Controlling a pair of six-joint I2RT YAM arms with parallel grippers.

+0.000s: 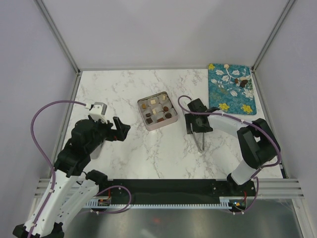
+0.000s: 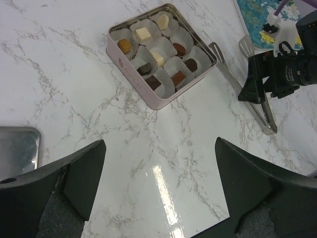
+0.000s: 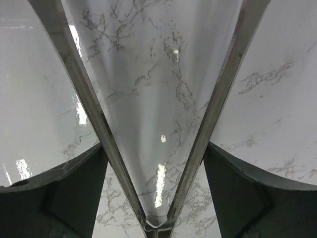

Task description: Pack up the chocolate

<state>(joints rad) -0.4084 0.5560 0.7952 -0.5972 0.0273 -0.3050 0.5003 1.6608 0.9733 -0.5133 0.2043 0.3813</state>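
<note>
We see small brown and cream chocolates [image 2: 157,57] in a square pink tin [image 2: 131,74]; beside it the right gripper [image 3: 154,148] straddles shiny metal tongs [image 3: 86,99], hold unclear; the left gripper [image 2: 159,144] gapes wide.

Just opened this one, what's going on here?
Chocolate packing. The open tin sits mid-table, and every slot seems to hold one of the chocolates. The right gripper is down over the tongs, which lie between its jaws. Whether it grips them is unclear. The left gripper hangs open and empty. A floral print covers the blue mat.
</note>
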